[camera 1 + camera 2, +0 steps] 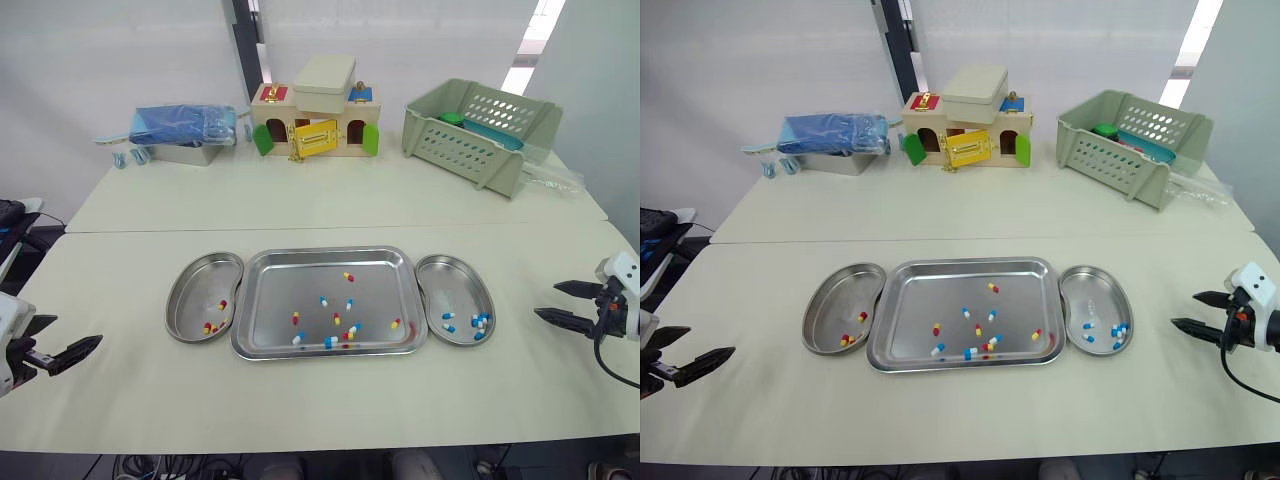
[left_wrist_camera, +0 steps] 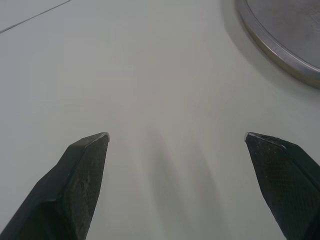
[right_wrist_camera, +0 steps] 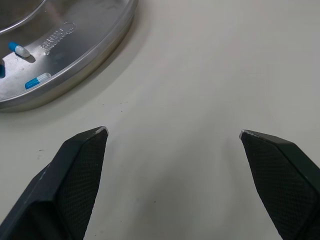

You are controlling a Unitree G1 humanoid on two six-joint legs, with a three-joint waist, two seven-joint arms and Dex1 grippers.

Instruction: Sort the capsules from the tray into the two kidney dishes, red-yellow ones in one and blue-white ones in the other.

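Left gripper point(image 1: 76, 333) and right gripper point(image 1: 547, 299) both wide open, empty, well outside the tray point(image 1: 330, 252). Mixed capsules point(image 1: 336, 320) loose mid-tray. Red-yellow dish point(image 1: 198, 280) is against the tray's left, blue-white dish point(image 1: 455, 276) against its right. Suggest isolated capsules first: descend vertically, pinch across the width.

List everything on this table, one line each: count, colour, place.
rectangular steel tray: one, silver, table centre.
left steel kidney dish: one, silver, beside the tray's left.
right steel kidney dish: one, silver, beside the tray's right.
loose capsules: about ten, red-yellow and blue-white mixed, in the tray.
red-yellow capsules: a few, in the left dish.
blue-white capsules: several, in the right dish.
wooden toy house: one, tan with coloured doors, far centre.
perforated basket: one, pale green, far right.
plastic-wrapped bundle: one, blue, far left.
table: one, cream, under everything.
left gripper: one, black, open, left of the dishes.
right gripper: one, black, open, right of the dishes.
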